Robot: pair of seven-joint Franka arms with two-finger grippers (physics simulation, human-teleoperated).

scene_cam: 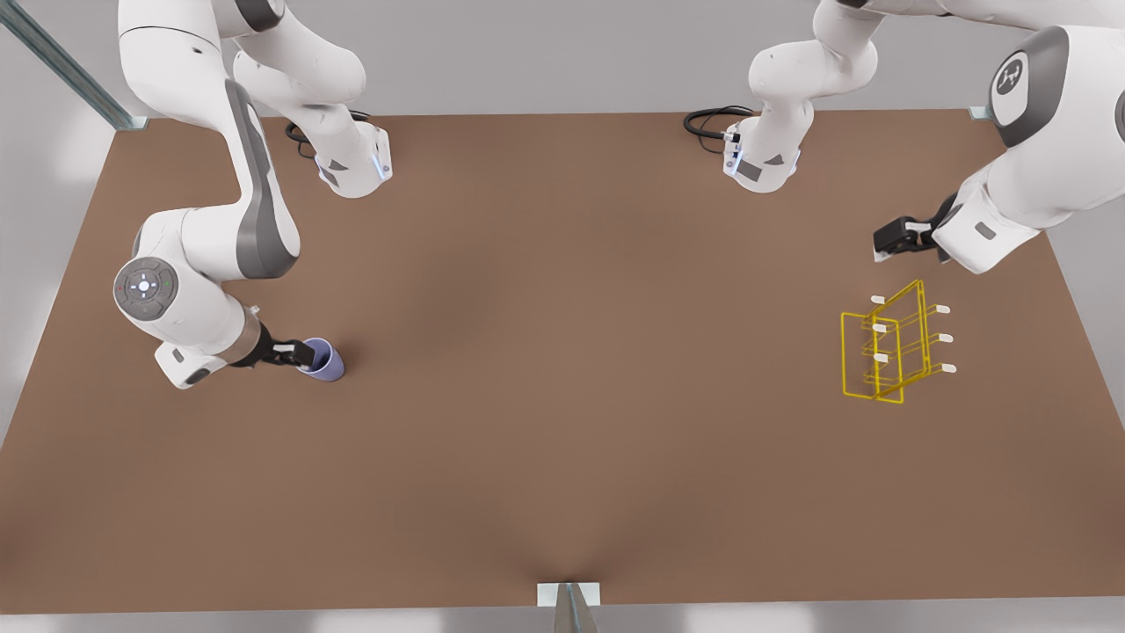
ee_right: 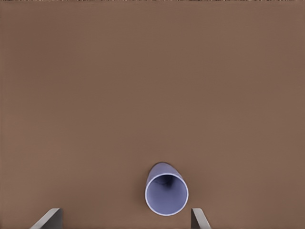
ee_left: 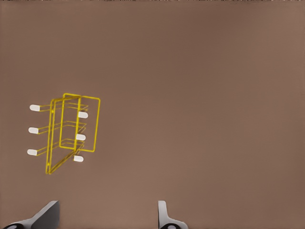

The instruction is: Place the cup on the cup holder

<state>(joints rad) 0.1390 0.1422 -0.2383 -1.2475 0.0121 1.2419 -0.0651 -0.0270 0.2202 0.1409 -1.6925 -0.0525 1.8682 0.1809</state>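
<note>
While my right fingers (scene_cam: 308, 353) are spreading wide around the cup (scene_cam: 323, 360), standing upright mouth-up on the tabletop (scene_cam: 562, 396), my left fingers (scene_cam: 883, 242) are hovering open near the cup holder (scene_cam: 892, 347).

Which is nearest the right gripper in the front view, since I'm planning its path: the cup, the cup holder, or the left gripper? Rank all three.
From the right gripper:
1. The cup, right at its fingertips, on the front view's left.
2. The cup holder, far across on the front view's right.
3. The left gripper, above the holder; too close to call.
</note>
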